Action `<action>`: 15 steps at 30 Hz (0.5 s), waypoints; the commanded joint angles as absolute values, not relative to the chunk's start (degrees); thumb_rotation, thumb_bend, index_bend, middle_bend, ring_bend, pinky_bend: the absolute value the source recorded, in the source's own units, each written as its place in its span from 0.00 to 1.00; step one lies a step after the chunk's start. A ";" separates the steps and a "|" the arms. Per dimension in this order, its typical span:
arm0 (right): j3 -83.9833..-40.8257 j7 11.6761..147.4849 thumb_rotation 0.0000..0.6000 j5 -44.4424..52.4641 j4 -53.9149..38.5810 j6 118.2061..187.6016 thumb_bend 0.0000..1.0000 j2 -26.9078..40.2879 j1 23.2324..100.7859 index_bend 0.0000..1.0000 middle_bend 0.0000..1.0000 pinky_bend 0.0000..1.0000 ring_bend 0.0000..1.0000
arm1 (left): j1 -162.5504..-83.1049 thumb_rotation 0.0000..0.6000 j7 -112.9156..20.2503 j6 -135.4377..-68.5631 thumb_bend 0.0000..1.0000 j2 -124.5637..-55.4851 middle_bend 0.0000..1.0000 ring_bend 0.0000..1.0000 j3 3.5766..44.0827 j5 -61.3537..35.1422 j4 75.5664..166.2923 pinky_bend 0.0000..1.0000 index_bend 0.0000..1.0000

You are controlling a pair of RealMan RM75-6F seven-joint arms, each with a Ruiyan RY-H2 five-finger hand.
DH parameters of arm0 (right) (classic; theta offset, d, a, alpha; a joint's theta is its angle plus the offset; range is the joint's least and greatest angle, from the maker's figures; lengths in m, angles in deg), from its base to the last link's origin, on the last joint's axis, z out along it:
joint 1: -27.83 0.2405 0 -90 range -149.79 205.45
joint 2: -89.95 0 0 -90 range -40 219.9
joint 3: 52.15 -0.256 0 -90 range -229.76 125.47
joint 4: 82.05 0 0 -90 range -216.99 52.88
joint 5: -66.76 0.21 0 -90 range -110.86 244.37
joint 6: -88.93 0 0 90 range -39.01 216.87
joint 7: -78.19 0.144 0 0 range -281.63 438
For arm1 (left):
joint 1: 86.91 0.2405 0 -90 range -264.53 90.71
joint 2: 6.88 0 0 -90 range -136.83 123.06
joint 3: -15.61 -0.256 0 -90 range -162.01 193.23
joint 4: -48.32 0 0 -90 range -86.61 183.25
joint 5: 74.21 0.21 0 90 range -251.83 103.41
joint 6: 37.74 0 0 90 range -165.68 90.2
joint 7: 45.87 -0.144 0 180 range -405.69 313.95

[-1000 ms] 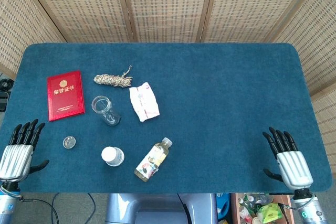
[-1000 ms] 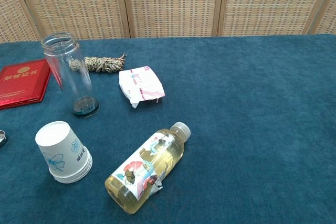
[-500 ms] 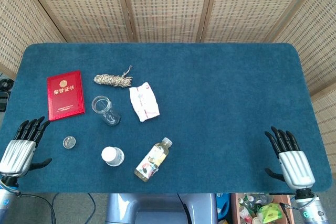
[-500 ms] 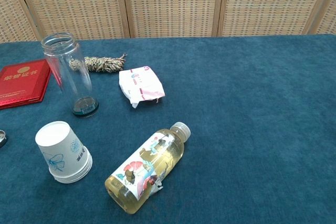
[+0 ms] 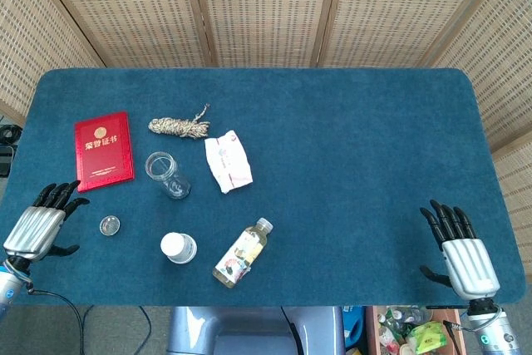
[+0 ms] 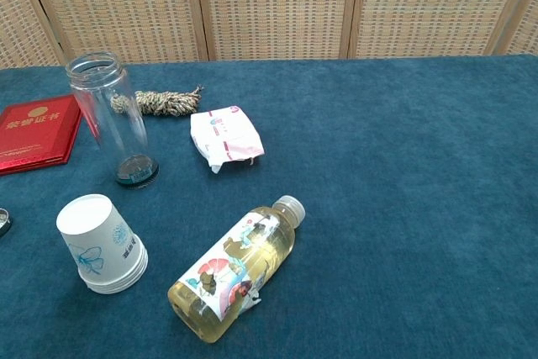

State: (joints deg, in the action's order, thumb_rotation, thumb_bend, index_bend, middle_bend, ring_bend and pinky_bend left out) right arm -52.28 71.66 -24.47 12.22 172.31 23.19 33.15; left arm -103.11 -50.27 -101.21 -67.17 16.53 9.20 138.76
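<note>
The left hand (image 5: 35, 227) hovered at the lower left of the head view, over the near edge of the table (image 5: 349, 147), its fingers spread apart and grasping nothing. Nearest to it lay a small round lid (image 5: 109, 224), just to its right and apart from the fingertips; in the chest view only a sliver of that lid showed at the left edge. Above the hand, toward the upper left of the frame, lay a flat red booklet (image 5: 104, 150) with gold lettering, close to the fingertips but not touching them.

The right hand (image 5: 462, 255) sat at the lower right of the head view, fingers likewise released and empty, well apart from every object.

Further right of the lid stood an upside-down stack of white paper cups (image 6: 101, 244), and beside it a plastic bottle (image 6: 235, 268) lay on its side, filled with pale yellow liquid and wrapped in a printed label, its cap pointing to the upper right. Behind the cups stood a clear, tall, open jar (image 6: 113, 118). A crinkled white and pink packet (image 6: 224, 137) lay right of the jar, and a bundle of twisted, fibrous rope (image 6: 161, 102) lay behind it. The table wore a deep blue, plush cloth; woven rattan screens (image 5: 266, 6) closed the background.
</note>
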 commanded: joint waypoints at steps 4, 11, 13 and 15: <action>-52.32 71.54 1.00 -24.43 12.15 172.26 0.00 23.08 33.19 0.05 0.00 0.00 0.00 | -105.39 1.00 -51.32 -97.89 0.18 -68.94 0.00 0.00 16.91 7.29 135.43 0.00 0.29; -52.37 71.45 1.00 -24.33 12.10 172.13 0.00 23.05 33.27 0.05 0.00 0.00 0.00 | -107.01 1.00 -51.85 -95.56 0.26 -72.06 0.00 0.00 17.16 5.92 132.34 0.00 0.31; -52.38 71.44 1.00 -24.32 12.05 172.19 0.00 23.01 33.24 0.05 0.00 0.00 0.00 | -107.51 1.00 -52.17 -94.86 0.27 -72.82 0.00 0.00 16.99 6.00 131.64 0.00 0.31; -52.45 71.56 1.00 -24.24 12.00 172.29 0.00 23.00 33.21 0.05 0.00 0.00 0.00 | -107.92 1.00 -52.58 -94.42 0.27 -73.66 0.00 0.00 16.84 6.05 130.82 0.00 0.32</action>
State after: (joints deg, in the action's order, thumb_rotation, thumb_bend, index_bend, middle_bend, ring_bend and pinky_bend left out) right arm -52.44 71.56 -24.25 12.01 172.29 23.00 33.21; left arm -107.64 -52.30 -94.69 -73.26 16.96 6.03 131.22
